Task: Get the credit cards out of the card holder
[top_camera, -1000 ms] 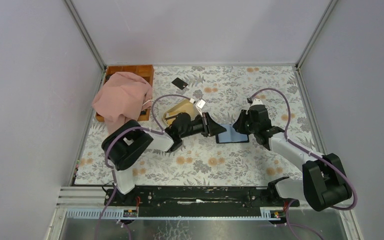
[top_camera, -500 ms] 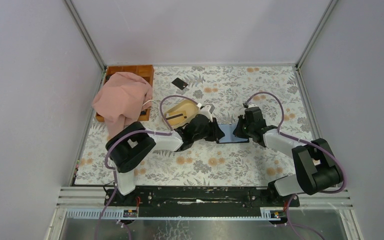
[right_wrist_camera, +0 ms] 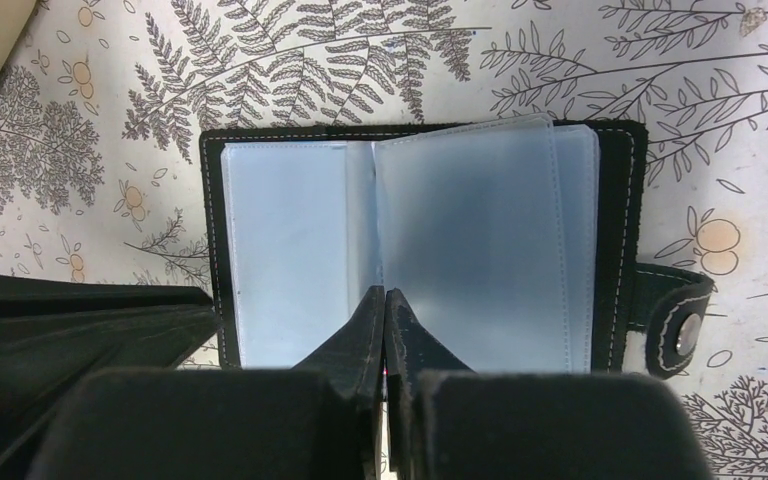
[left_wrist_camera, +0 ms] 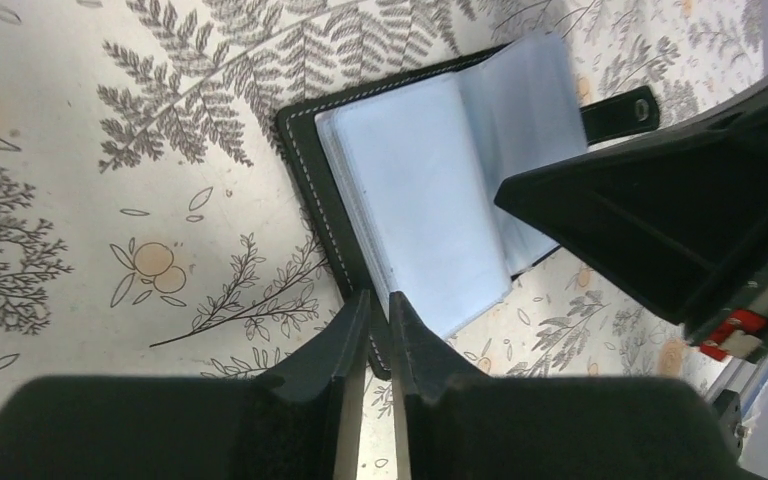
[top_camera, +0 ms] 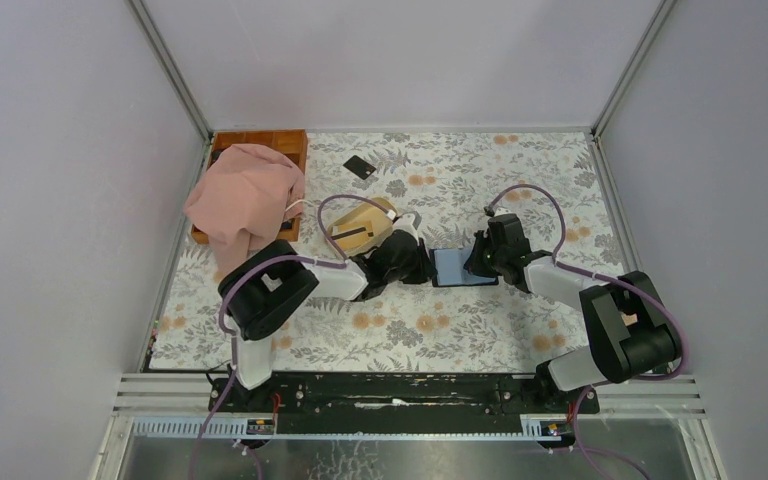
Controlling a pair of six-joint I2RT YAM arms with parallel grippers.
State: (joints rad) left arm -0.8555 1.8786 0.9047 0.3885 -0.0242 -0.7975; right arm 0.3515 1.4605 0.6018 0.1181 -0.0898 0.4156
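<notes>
R gripper point(right_wrist_camera: 385, 295) just snapped shut at near edge of sleeves point(right_wrist_camera: 480, 250), nothing clearly held. L gripper point(left_wrist_camera: 378, 300) apparently pinches corner of card holder point(top_camera: 463, 267). Holder lies open, frame ctr. Sleeves look empty, so prob. nearly done.

Robot lab cell: plain walls point(top_camera: 390, 60), metal frame point(top_camera: 169, 68), arms point(top_camera: 260, 295) bolted to rail point(top_camera: 400, 390), floral cloth point(top_camera: 460, 330).
</notes>
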